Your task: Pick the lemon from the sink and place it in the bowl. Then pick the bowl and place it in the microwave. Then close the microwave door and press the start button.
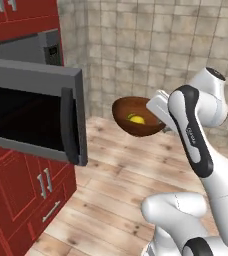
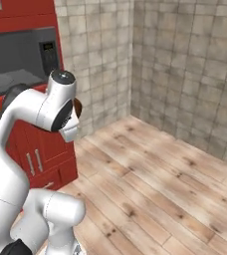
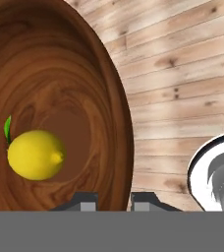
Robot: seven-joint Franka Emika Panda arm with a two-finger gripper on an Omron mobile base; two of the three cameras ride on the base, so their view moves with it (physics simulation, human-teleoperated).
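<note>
Aloft, one bowl (image 1: 136, 116) (one lemon (image 1: 136, 119) inside).

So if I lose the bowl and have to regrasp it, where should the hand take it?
Take the bowl by its thin rim, one finger inside, one outside, as the hand grips it now. The body looks too wide to span, and the lemon sits deep, clear of the rim.

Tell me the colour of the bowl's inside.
Glossy reddish-brown wood grain, clearest in the hand view: bowl.
</note>
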